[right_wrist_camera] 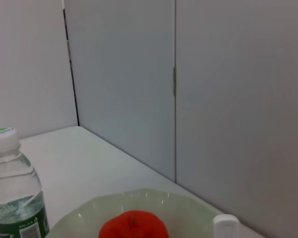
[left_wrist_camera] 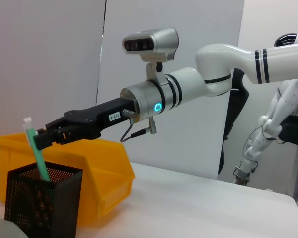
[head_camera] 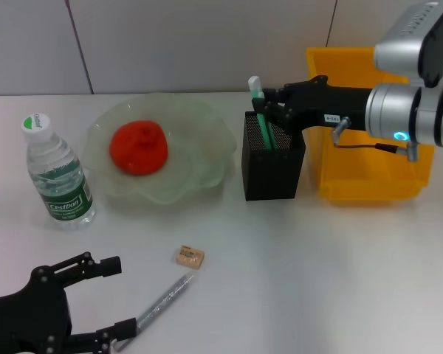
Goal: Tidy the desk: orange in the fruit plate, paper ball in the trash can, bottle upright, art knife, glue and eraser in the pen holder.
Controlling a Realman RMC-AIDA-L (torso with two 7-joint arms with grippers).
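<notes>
My right gripper (head_camera: 269, 110) is shut on a green glue stick with a white cap (head_camera: 256, 92), whose lower end is inside the black mesh pen holder (head_camera: 273, 169). The left wrist view shows the same grip (left_wrist_camera: 39, 139) above the holder (left_wrist_camera: 42, 201). A tan eraser (head_camera: 190, 256) and a silver art knife (head_camera: 162, 301) lie on the table near the front. My left gripper (head_camera: 117, 297) is open just left of the knife's near end. The orange (head_camera: 138, 147) sits in the pale green fruit plate (head_camera: 203, 151). The bottle (head_camera: 55, 173) stands upright. No paper ball is in view.
A yellow bin (head_camera: 369, 173) stands right of the pen holder, under my right arm. The right wrist view shows the bottle (right_wrist_camera: 12, 198), the orange (right_wrist_camera: 134, 225), the plate rim (right_wrist_camera: 89, 210) and the glue cap (right_wrist_camera: 226, 225). A wall runs behind the table.
</notes>
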